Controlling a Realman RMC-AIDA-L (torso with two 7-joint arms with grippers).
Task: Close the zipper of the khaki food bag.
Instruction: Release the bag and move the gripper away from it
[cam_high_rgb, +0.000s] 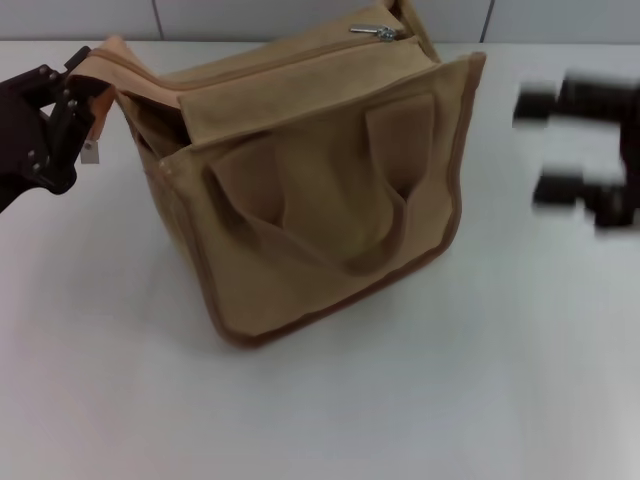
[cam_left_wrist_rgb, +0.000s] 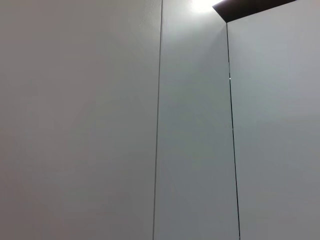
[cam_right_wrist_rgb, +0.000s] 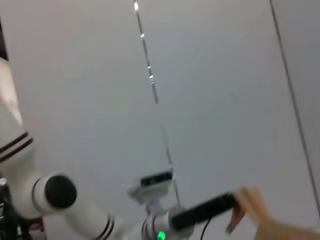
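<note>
The khaki food bag (cam_high_rgb: 320, 200) stands on the white table, with its handles and front pocket facing me. The zipper (cam_high_rgb: 250, 68) runs across its top panel, and the silver slider (cam_high_rgb: 375, 32) sits at the far right end. My left gripper (cam_high_rgb: 78, 85) is at the bag's left end, shut on the bag's fabric corner and holding it up. The right wrist view shows the same grip: the left gripper (cam_right_wrist_rgb: 227, 202) on the tan fabric (cam_right_wrist_rgb: 252, 205). My right gripper (cam_high_rgb: 590, 150) is blurred, to the right of the bag and apart from it.
The white table (cam_high_rgb: 100, 380) extends in front of and beside the bag. A grey panelled wall (cam_left_wrist_rgb: 100, 120) stands behind and fills the left wrist view. A small white tag (cam_high_rgb: 90, 151) hangs below the left gripper.
</note>
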